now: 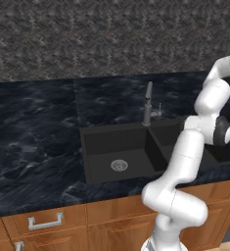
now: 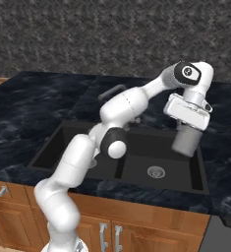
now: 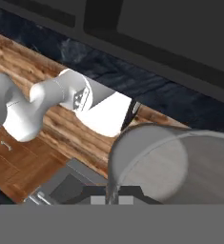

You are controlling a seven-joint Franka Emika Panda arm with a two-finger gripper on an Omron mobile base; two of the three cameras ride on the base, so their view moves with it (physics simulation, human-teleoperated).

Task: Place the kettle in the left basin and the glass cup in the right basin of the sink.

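The glass cup [image 2: 187, 139] hangs in the air under the gripper [image 2: 187, 129], above the right basin [image 2: 162, 170] and towards its right side, clear of the basin floor; in the right base view it reads as a pale grey translucent cylinder, a little tilted, its upper end against the white hand; in the hand view the glass cup [image 3: 175, 164] sits right up against the camera, its round rim open towards the lens and the wooden floor showing through its wall; the fingertips show at the bottom of that view, one on each side of the cup's wall, and nothing else bears the cup; below it the right basin's silver drain [image 2: 156, 172] lies bare on the matte-black floor; a thin wall parts this compartment from the left basin [image 1: 117, 158], whose own drain [image 1: 119, 165] is likewise uncovered; the grey tap [image 1: 148, 105] stands at the back edge of the sink [image 1: 88, 147], about over the divider; around the sink spreads the dark marbled counter [image 1: 33, 142], with a speckled grey wall [image 1: 111, 34] behind it.
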